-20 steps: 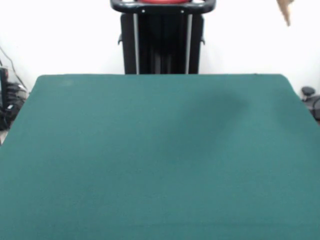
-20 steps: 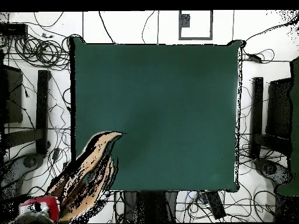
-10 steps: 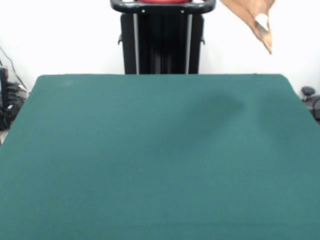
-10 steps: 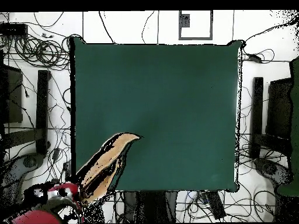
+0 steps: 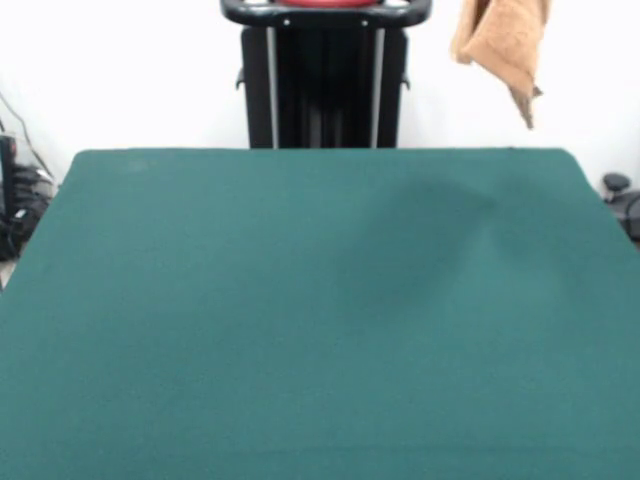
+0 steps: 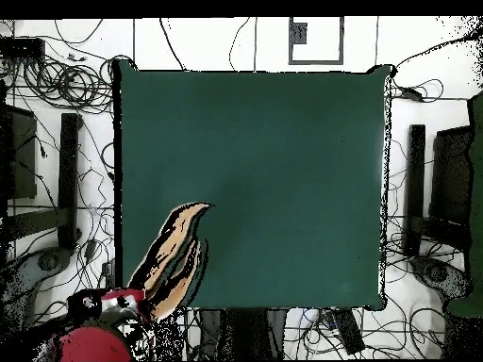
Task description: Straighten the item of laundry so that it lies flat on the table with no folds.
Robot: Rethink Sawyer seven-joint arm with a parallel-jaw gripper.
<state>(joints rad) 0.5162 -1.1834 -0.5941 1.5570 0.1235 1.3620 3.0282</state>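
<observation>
Now the orange-tan terry-cloth towel (image 5: 503,42) is up in the air, hanging bunched and narrow from something above the front view's top edge, its lowest corner dangling clear of the dark green felt surface (image 5: 300,320). From overhead the cloth (image 6: 174,256) shows as 2 long streaks, running from the red-and-black arm (image 6: 94,325) off the surface's corner in toward the green. So the towel's long axis hangs straight down below the end effector, and the whole bundle sits over 1 corner region, well away from the middle. The end effector itself is out of the front view; still, it is clamped on the cloth and holds the towel up. My call: the spread-out needs a carry inward toward the centre before any lowering.
</observation>
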